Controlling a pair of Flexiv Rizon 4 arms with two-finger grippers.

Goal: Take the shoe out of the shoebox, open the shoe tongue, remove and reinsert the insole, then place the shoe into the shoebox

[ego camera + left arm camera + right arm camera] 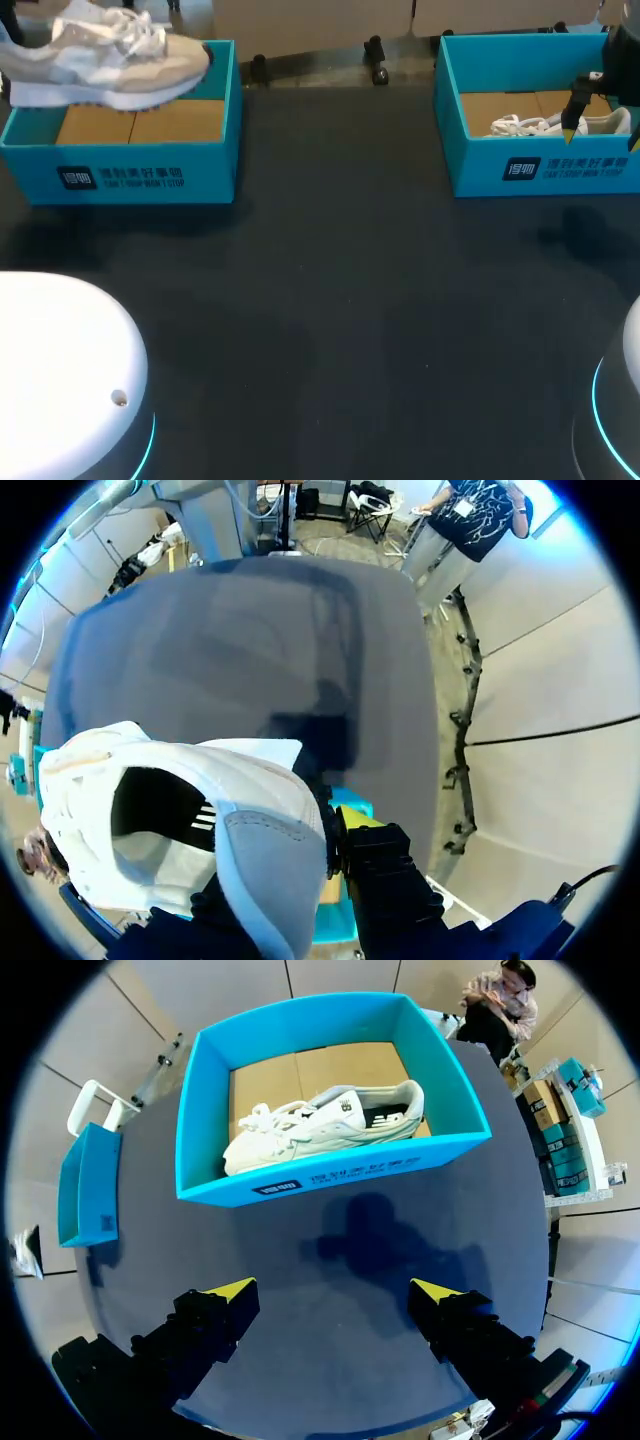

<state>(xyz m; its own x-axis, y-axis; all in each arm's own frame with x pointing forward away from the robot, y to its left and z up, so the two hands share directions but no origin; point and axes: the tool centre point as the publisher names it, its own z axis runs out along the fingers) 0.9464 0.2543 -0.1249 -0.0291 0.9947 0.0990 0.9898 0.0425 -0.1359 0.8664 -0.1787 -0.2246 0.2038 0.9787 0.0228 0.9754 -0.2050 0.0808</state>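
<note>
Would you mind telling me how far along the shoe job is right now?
Done: the beige and white sneaker is out of its teal cardboard shoebox. In hand: the left claw holds it above. Left: tongue, insole, reboxing. The open right claw hovers short of the boxed white sneaker.

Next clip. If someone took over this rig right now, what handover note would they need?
Left gripper: shut on the heel of the beige shoe, holding it above the left shoebox.
Right gripper: open, over the table in front of the right shoebox, where a white shoe lies.
Done: beige shoe is out of its box.
Left: insole state unclear, so assume the tongue, insole and reboxing steps remain.
</note>
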